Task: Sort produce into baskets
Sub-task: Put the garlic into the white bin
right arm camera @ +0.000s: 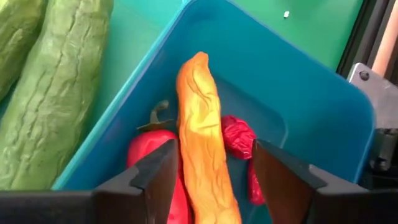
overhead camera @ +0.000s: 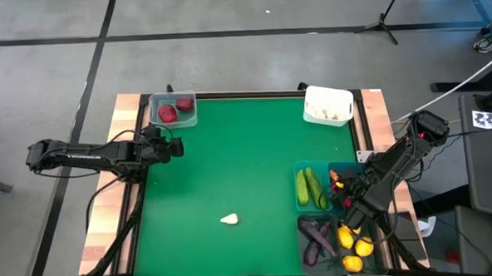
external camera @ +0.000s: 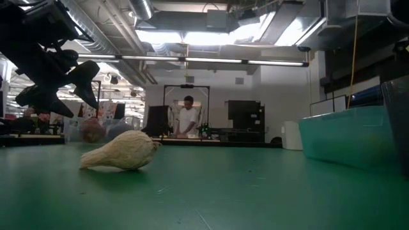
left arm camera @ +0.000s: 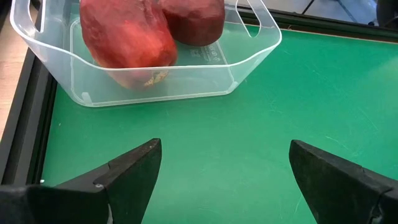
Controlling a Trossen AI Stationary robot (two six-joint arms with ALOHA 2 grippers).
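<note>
green surface [overhead camera: 247,163]. clear basket [overhead camera: 173,109] at far left corner, two dark red round pieces inside. white basket [overhead camera: 328,104] at far right corner. lone garlic [overhead camera: 229,219] on the mat, near front. left pincer [overhead camera: 176,147] just below clear basket. right pincer [overhead camera: 341,186] over teal basket [overhead camera: 345,169]; cucumbers [overhead camera: 309,188], eggplants [overhead camera: 317,239], lemons [overhead camera: 354,243] in neighbouring baskets.

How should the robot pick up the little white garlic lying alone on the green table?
I would come straight down from above and pinch the garlic across its fat middle. It lies on its side, alone on the green mat, round at one end and narrowing to a tip, so the tip would likely slip. The left gripper, open beside the clear bin, looks free to go.
</note>
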